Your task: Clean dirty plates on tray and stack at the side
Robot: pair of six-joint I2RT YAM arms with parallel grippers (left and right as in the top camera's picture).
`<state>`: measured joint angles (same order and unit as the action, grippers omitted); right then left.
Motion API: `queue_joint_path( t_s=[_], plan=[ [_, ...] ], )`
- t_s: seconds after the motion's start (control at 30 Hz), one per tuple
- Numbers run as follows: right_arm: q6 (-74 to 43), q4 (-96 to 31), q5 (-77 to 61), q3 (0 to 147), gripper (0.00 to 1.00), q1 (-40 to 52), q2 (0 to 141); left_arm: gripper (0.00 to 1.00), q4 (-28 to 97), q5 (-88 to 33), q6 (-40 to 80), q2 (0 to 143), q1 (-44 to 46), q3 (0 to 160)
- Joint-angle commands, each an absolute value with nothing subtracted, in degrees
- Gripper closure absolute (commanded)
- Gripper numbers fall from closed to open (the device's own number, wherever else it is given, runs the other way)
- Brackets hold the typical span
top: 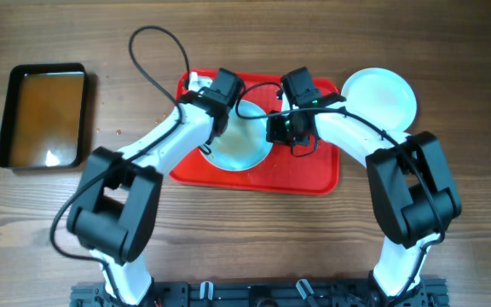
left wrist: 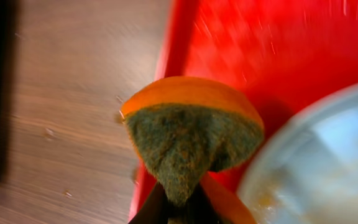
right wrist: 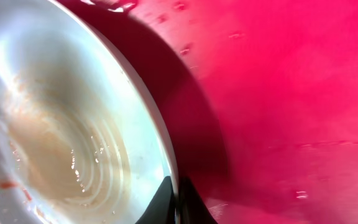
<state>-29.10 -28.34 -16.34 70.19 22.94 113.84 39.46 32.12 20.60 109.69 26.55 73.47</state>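
Observation:
On the red tray [top: 314, 170] a dirty plate [top: 241, 149] stands tilted. My right gripper [top: 278, 130] is shut on its right rim. In the right wrist view the gripper [right wrist: 177, 196] pinches the plate [right wrist: 61, 124], which carries brownish smears and droplets and casts a shadow on the tray [right wrist: 278, 93]. My left gripper [top: 201, 85] is shut on an orange-and-green sponge [left wrist: 191, 137], held by the gripper [left wrist: 179, 208] over the tray's left edge [left wrist: 260, 50], beside the plate [left wrist: 316, 162] and apart from it. A clean plate [top: 380, 98] lies on the table at the tray's right.
A black tray [top: 49, 68] of brownish liquid sits at the far left of the wooden table. A black cable [top: 156, 38] loops over the table behind the red tray.

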Motion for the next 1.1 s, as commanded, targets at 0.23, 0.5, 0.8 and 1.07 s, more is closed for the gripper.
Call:
queue_joint_path(
  t_s=[0.23,0.5,0.8,1.07],
  plan=[
    [-28.69,-28.73,-12.23,68.88,0.96,22.06,115.42,0.96,27.88,-10.68,26.17,109.65,25.78,73.12],
    [-28.56,-28.97,-12.23,68.88,0.95,22.06,115.42,0.96,34.17,10.41,26.09,115.66,25.98,73.08],
    [-28.40,-28.34,-12.23,68.88,0.96,22.06,115.42,0.96,38.00,39.38,21.45,107.15,25.82,73.91],
    [-14.85,-43.77,-12.12,86.85,0.96,23.11,114.04,0.96,37.89,12.95,23.38,86.06,3.14,74.11]
  ],
)
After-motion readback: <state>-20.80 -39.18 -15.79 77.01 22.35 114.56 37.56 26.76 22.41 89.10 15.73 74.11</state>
